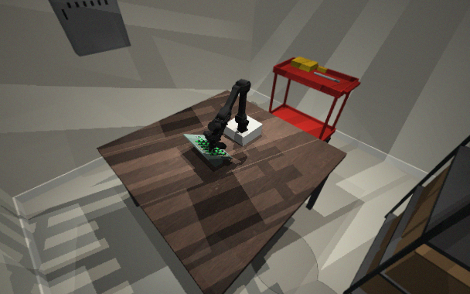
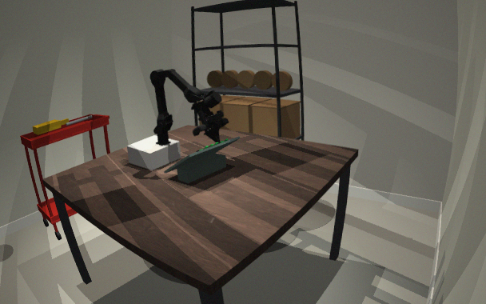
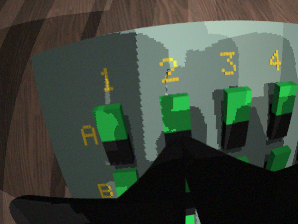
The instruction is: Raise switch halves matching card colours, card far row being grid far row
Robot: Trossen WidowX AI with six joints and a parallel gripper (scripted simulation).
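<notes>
The top view looked steeply down from high and well back, taking in my whole arm [image 1: 227, 106] [image 2: 179, 82]. The exterior view faced the table [image 1: 222, 193] [image 2: 213, 208] from lower, across one corner. Both shared arm, panel [image 1: 191, 138] [image 2: 201, 168] [image 3: 65, 85], and cart [image 1: 311, 81] [image 2: 69, 130]. The wrist view, closest, looked down past my gripper [image 1: 212, 148] [image 2: 218, 140] [image 3: 185, 145] onto the panel.
</notes>
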